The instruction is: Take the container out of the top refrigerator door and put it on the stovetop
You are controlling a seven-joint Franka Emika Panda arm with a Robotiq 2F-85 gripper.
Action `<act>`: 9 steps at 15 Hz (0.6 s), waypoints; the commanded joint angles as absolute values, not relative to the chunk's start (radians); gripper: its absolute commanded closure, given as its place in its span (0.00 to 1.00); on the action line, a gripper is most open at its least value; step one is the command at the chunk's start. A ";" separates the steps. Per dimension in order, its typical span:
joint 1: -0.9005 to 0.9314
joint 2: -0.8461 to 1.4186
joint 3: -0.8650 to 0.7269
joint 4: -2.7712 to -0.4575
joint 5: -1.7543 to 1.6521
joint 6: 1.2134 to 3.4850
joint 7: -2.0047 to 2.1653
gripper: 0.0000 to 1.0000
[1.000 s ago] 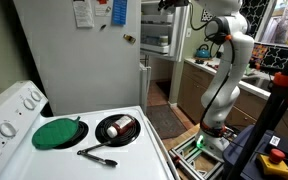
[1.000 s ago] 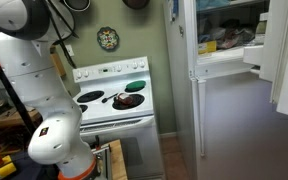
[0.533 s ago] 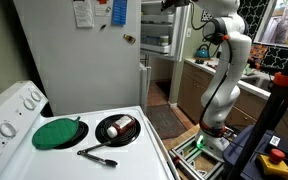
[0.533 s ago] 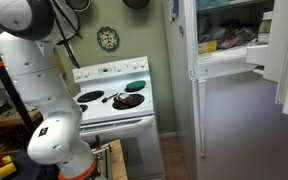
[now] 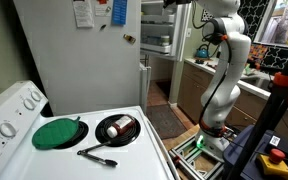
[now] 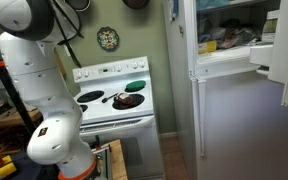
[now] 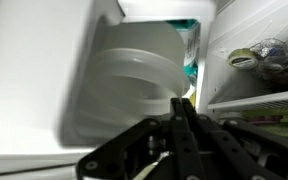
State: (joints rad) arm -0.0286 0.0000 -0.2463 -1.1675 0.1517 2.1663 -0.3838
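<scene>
In the wrist view the container, a whitish translucent tub, sits in a white shelf rack of the top refrigerator door. My gripper is shut, its black fingertips pinched together at the tub's right rim. In an exterior view the gripper is up at the open top door, where the container is hidden. The door's edge shows at the right of an exterior view. The stovetop lies far below and away from the gripper.
On the stovetop are a round green disc, a black burner pan with a shiny item, and a dark utensil. The fridge's side panel carries papers. Food packs fill the shelf beside the rack.
The jaws have closed from wide apart to shut at the container's rim. The top door has swung slightly in an exterior view; the arm has barely moved.
</scene>
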 commanded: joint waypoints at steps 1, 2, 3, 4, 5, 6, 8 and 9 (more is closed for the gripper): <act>-0.034 -0.023 -0.252 -1.140 0.242 2.144 -0.401 0.97; -0.035 -0.029 -0.253 -1.135 0.278 2.142 -0.409 0.97; -0.035 -0.032 -0.255 -1.126 0.312 2.129 -0.415 0.97; -0.036 -0.038 -0.258 -1.122 0.348 2.118 -0.422 0.97; -0.036 -0.041 -0.261 -1.116 0.378 2.105 -0.428 0.97; -0.038 -0.039 -0.263 -1.110 0.383 2.104 -0.430 0.96; -0.039 -0.030 -0.267 -1.107 0.377 2.106 -0.431 0.96; -0.037 -0.033 -0.268 -1.113 0.382 2.100 -0.435 0.97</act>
